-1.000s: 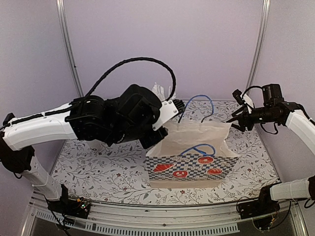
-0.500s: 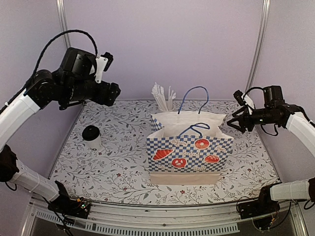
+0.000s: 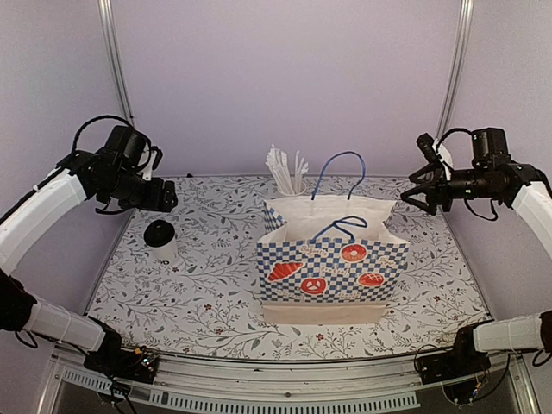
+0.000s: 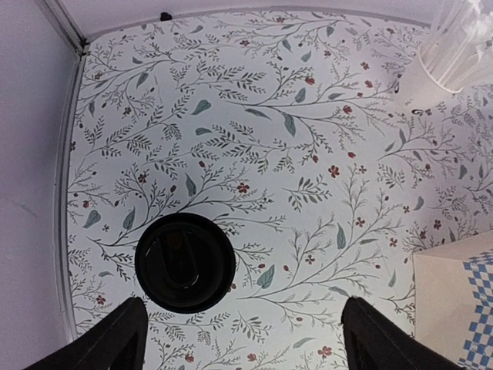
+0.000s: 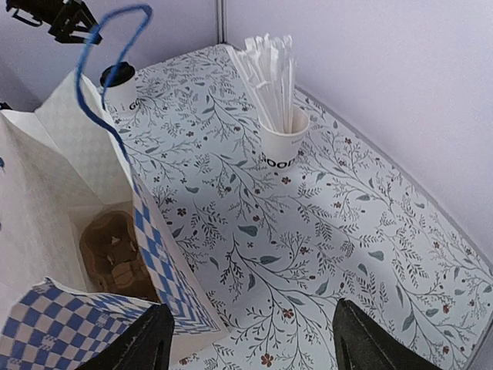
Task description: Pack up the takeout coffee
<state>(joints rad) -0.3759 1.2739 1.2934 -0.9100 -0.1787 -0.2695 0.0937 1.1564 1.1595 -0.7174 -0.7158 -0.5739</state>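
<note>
Your small white paper cup with the black plastic lid (image 3: 160, 240) stands upright on the left side of the floral-patterned table (image 3: 198, 302) (dark lettering shows on its side). It is well apart from the blue-and-white checked paper bag with blue cord handles (image 3: 332, 276). Your left gripper (image 3: 162, 198) hangs above and just behind the cup, fingers spread wide and holding nothing. In the left wrist view the round lid sits off-centre, nearer one finger than the other, and touches neither. Your right gripper (image 3: 418, 177) hovers high to the right of the bag, also spread wide and empty. The bag stands open, and the right wrist view shows a brown pulp cup carrier (image 5: 115, 254) on its floor. Behind the bag stands a white paper cup filled with white straws (image 3: 289, 177).
</note>
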